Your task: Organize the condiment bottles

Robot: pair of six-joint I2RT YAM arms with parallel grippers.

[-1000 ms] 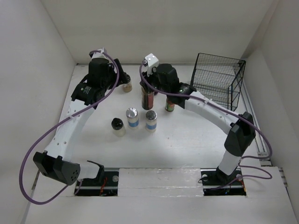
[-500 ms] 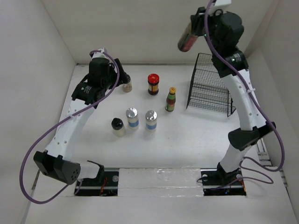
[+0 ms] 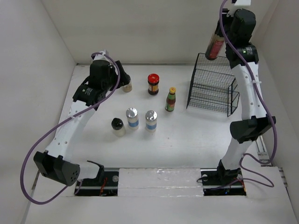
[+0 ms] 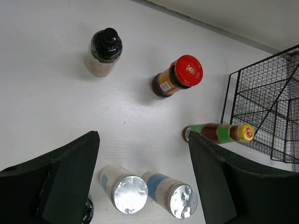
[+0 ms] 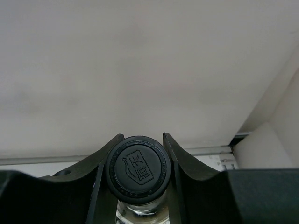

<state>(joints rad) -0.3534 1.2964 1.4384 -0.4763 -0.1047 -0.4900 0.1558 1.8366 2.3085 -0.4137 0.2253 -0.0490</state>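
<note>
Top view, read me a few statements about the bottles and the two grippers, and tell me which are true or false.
1. The right gripper holds a black-capped bottle up in the air. True.
2. The left gripper is shut on a shaker. False: it is open and holds nothing.
3. The red-lidded jar sits inside the basket. False: it stands on the table, left of the basket.
4. The silver-capped shakers stand side by side. True.
</note>
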